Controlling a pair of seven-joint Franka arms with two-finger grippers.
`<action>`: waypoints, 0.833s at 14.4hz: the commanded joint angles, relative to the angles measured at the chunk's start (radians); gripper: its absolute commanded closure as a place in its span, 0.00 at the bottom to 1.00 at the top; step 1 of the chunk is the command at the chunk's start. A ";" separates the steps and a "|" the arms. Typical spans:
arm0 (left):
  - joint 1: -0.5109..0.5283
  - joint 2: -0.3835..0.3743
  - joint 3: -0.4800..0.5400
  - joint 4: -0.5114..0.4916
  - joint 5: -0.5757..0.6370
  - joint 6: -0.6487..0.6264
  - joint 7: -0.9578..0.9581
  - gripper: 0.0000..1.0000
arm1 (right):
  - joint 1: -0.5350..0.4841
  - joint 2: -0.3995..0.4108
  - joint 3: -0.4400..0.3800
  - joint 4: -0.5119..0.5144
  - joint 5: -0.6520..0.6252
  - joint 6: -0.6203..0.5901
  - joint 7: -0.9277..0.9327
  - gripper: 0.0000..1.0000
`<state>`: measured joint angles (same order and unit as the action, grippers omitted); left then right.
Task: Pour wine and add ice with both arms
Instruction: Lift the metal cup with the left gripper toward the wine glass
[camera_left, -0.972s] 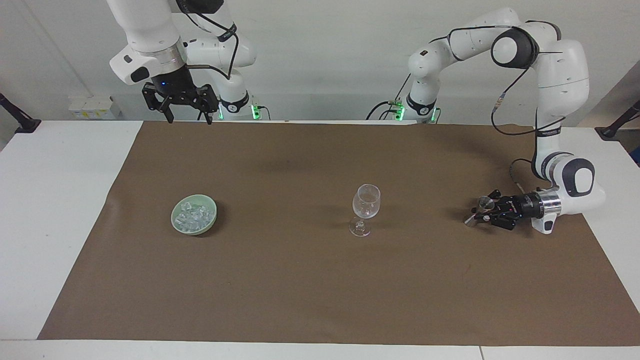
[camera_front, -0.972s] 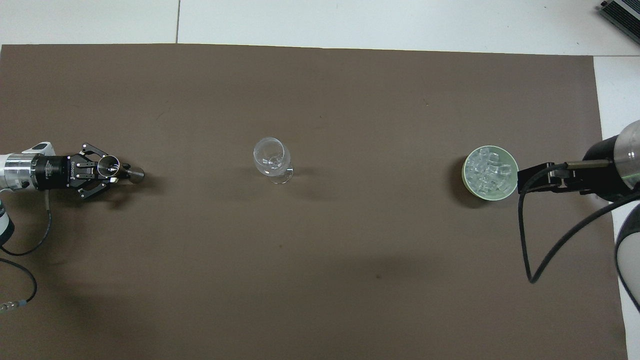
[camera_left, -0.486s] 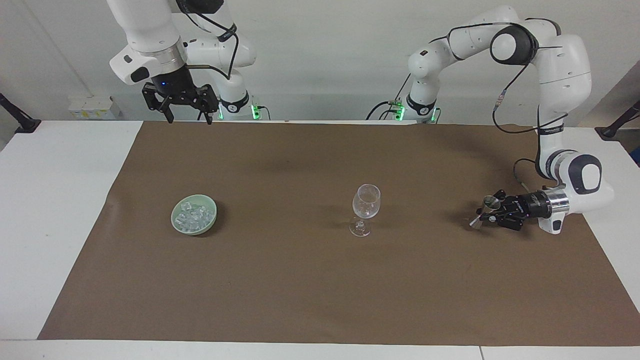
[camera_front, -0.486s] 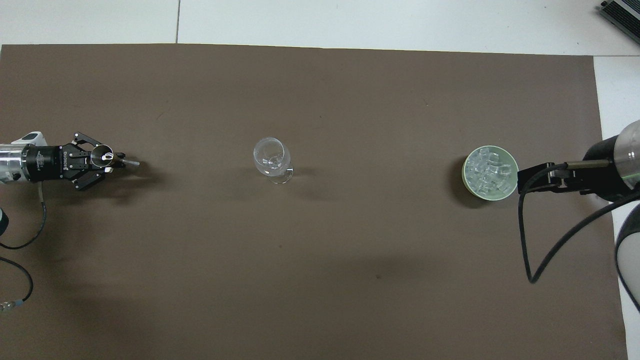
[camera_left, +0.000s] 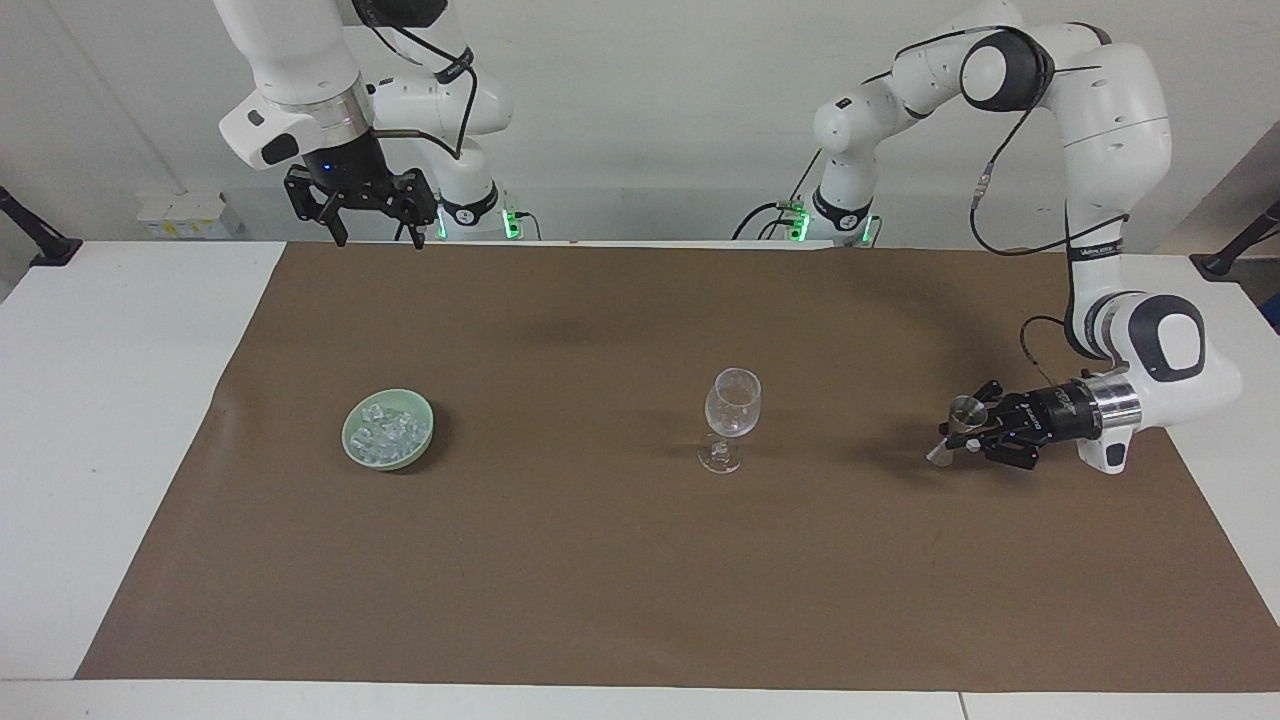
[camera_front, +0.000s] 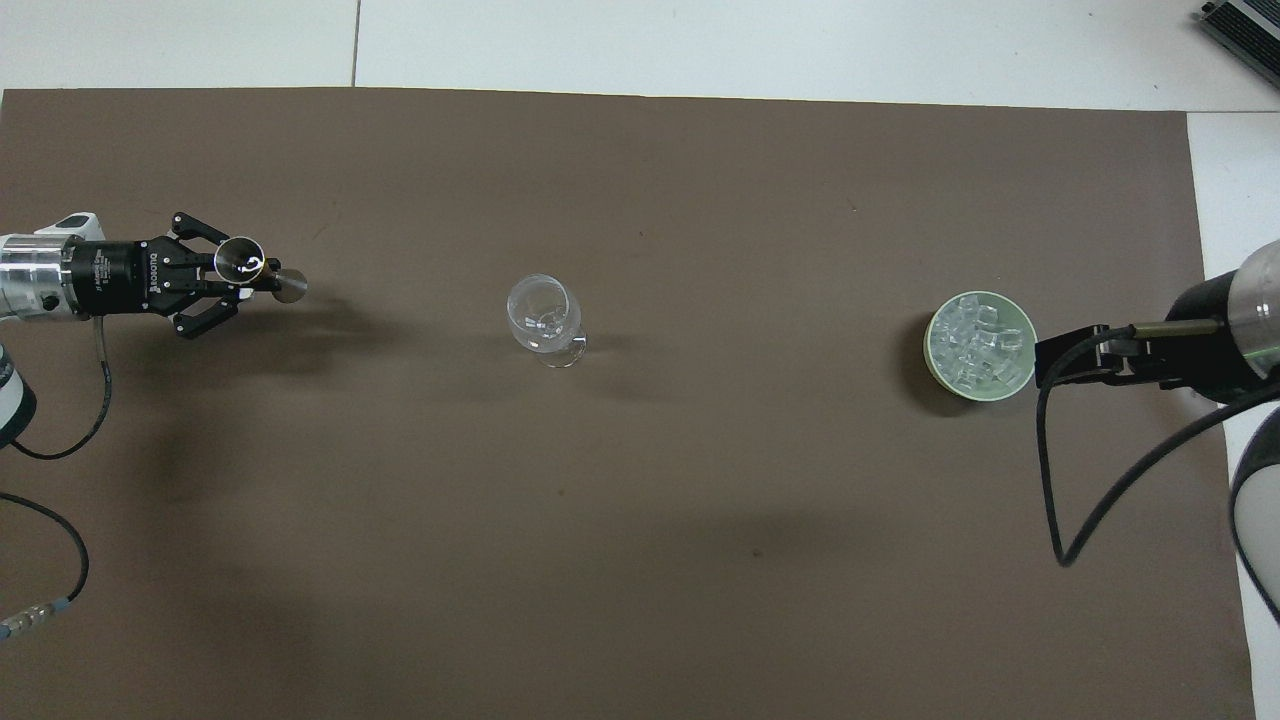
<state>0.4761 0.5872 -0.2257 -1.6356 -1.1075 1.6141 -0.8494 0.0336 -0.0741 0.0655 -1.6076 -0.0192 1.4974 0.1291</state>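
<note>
Left end effector (camera_left: 962, 428), arm bent low and wrist level, grasps a small metal jigger (camera_left: 957, 424) above the surface. Right end effector (camera_left: 372, 218) waits raised, released, ice (camera_left: 388, 430) below it.

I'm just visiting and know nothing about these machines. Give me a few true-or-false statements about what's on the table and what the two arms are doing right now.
1. The ice lies in a green bowl. True.
2. The stemmed glass lies tipped on its side. False: it stands upright, between the bowl and the left gripper.
3. The left gripper holds a small metal measuring cup. True.
4. The right gripper grips the bowl. False: it hangs open, high up, holding nothing.
5. The glass is full of ice. False: no ice shows in it.
</note>
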 joint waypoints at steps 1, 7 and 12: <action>-0.042 -0.050 0.002 -0.004 -0.020 0.053 -0.062 1.00 | -0.003 -0.026 -0.003 -0.031 0.018 0.014 -0.026 0.00; -0.134 -0.133 0.002 -0.020 -0.031 0.150 -0.154 1.00 | -0.003 -0.026 -0.003 -0.031 0.018 0.014 -0.026 0.00; -0.211 -0.207 0.002 -0.065 -0.031 0.233 -0.178 1.00 | -0.003 -0.026 -0.003 -0.031 0.018 0.014 -0.026 0.00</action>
<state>0.3012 0.4472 -0.2371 -1.6371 -1.1168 1.7938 -1.0152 0.0336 -0.0741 0.0655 -1.6076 -0.0192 1.4974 0.1291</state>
